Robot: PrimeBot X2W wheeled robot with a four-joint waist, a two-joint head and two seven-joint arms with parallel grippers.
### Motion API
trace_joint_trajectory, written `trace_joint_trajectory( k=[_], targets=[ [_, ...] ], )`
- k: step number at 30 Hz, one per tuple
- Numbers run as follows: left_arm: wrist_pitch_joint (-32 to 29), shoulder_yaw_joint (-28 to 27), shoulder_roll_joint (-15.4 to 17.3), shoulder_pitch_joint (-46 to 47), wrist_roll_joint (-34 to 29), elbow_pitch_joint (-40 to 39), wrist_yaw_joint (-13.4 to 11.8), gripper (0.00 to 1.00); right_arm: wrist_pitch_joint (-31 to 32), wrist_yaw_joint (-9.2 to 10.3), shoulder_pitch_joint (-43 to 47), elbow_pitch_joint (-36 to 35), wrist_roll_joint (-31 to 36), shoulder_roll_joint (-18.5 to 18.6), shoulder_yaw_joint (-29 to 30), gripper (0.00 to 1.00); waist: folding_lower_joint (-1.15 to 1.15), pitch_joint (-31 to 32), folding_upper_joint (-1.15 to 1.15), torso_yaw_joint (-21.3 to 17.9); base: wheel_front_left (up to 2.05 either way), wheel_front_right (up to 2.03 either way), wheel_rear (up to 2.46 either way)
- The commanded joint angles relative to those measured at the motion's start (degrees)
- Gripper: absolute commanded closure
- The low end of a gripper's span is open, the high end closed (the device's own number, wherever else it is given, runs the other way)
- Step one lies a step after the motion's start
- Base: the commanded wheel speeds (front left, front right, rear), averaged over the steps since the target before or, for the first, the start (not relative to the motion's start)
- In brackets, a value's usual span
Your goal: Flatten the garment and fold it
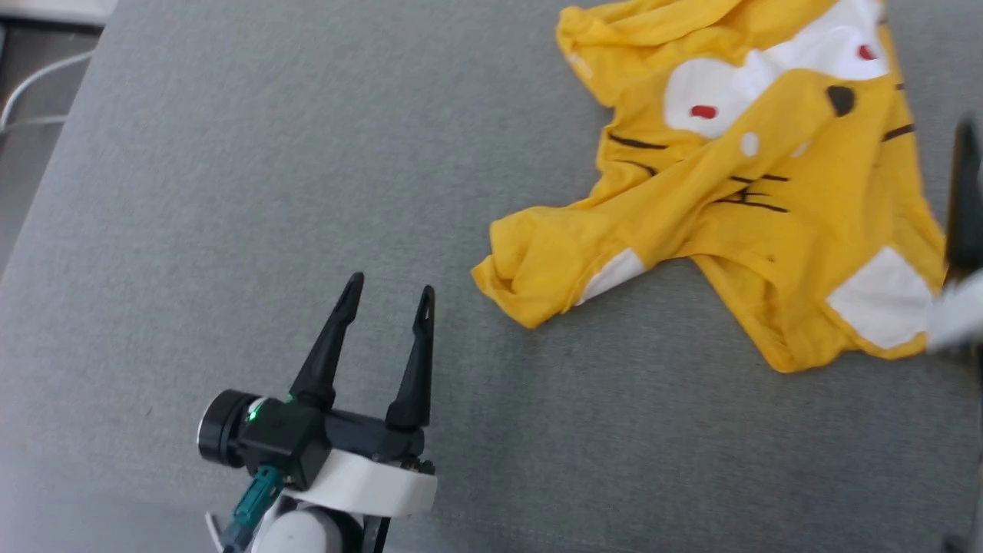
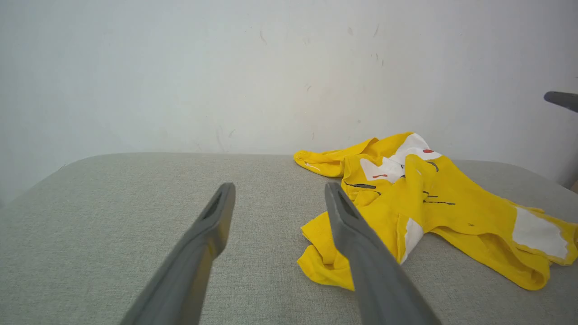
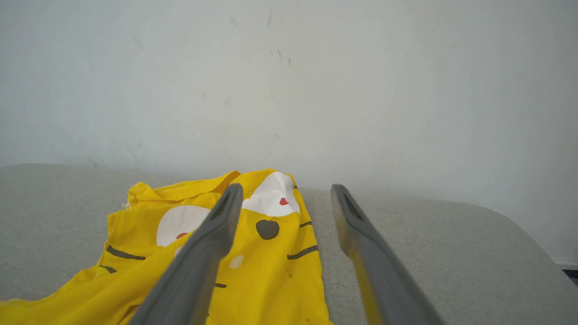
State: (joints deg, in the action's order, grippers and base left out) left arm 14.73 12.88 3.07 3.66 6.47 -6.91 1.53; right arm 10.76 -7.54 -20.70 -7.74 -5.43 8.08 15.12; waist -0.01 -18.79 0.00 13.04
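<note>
Left hand (image 1: 390, 286) first: it hovers well above the near left of the desk (image 1: 230, 192), fingers spread wide, nothing between them. Bare grey cloth lies under it, and the nearest yellow fabric sits off to its right, near but not touching.

Over to the right hand (image 3: 286, 188): fingers spread as well and gripping nothing. It hangs at the right edge of the garment (image 1: 768, 177), with the printed front showing beyond its left finger in its own wrist view. In the head view it's only a dark blur at the right border.

The garment lies on the far right part of the desk, printed side up, rumpled. A diagonal fold runs across the white face patch (image 1: 714, 96), and a bunched sleeve (image 1: 530, 265) trails toward the near left. White panels peek out at the near hems.

My read: this is the flattening step, and folding hasn't started. Neither hand has a hold. The next move likely calls for each hand to pinch an opposite edge, the left taking that bunched sleeve and the right the near right hem, then to pull apart until the diagonal crease is gone.

Writing? None to read. There are only red dots, black stripes and a dark spot, and no brand tag or label is visible.
</note>
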Motion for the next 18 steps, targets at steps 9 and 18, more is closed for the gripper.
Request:
trace_joint_trajectory(
  k=[9, 18],
  targets=[
    [0.3, -2.7, 0.0, -5.3, -0.8, -1.2, 1.0, 0.00, -15.0, 0.05, 23.6, -4.1, -2.2, -5.2, 0.0, 0.00, 0.01, 6.3, 0.00, -6.9, 0.00, 0.00, 0.00],
    [0.3, -4.0, -0.1, -9.4, -0.5, -0.8, 1.1, 0.00, -25.0, 0.05, 30.3, 5.9, -9.2, -5.2, -6.4, 0.00, 0.01, 8.7, 0.00, -9.8, 0.00, 0.00, 0.00]
  ],
)
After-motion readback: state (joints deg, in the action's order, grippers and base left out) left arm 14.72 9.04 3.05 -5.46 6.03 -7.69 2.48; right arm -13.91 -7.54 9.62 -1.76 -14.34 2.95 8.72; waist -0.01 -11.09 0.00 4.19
